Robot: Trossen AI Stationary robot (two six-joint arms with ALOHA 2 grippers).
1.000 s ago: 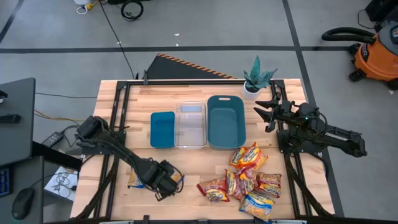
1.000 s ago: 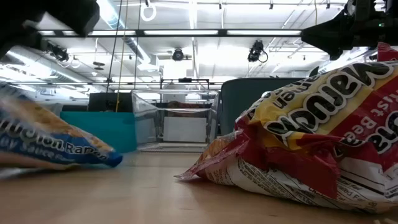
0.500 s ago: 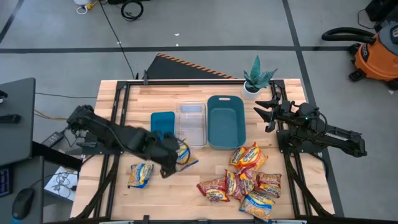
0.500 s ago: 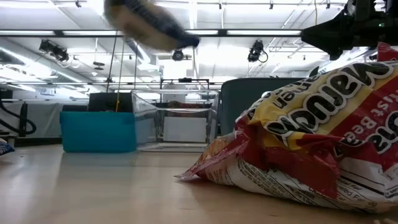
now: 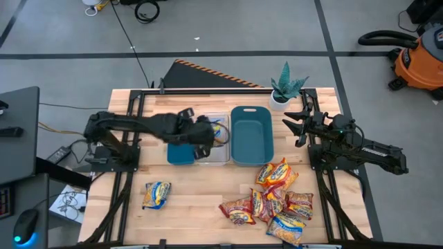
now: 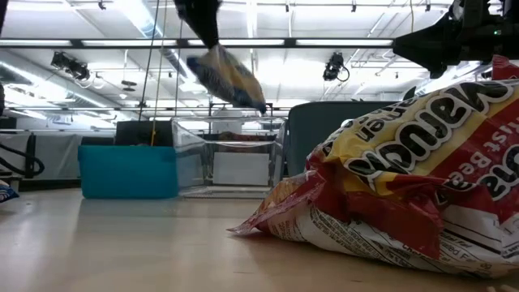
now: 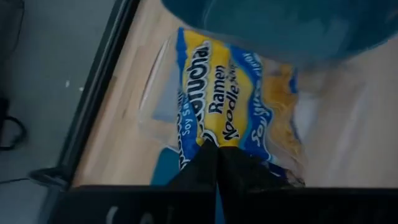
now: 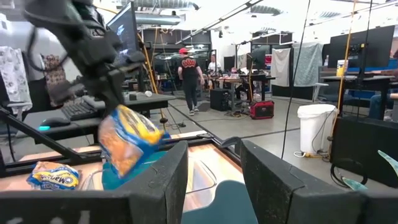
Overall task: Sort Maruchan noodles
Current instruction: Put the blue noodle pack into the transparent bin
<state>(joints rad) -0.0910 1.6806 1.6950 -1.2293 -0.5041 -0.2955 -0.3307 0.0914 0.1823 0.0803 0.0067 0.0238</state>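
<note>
High view: left gripper [image 5: 208, 135] pinches one blue-and-yellow noodle packet [image 5: 217, 131] above the clear bin [image 5: 212, 153]; the arm hides part of that bin and of the small teal bin [image 5: 180, 152]. Large teal bin [image 5: 250, 135]: one. Loose packet [image 5: 157, 194] near the left edge: one. Overlapping pile [image 5: 273, 199], roughly six, count uncertain. Right gripper [image 5: 296, 124], fingers spread, empty, beside the plant [image 5: 286, 87].

Along the wooden table's [image 5: 208, 190] far half: small teal bin [image 5: 177, 150], clear bin [image 5: 213, 152], larger teal bin [image 5: 252, 135]. Potted plant [image 5: 284, 86] behind. Probably an orange shop vacuum [image 5: 417, 61] beyond.
</note>
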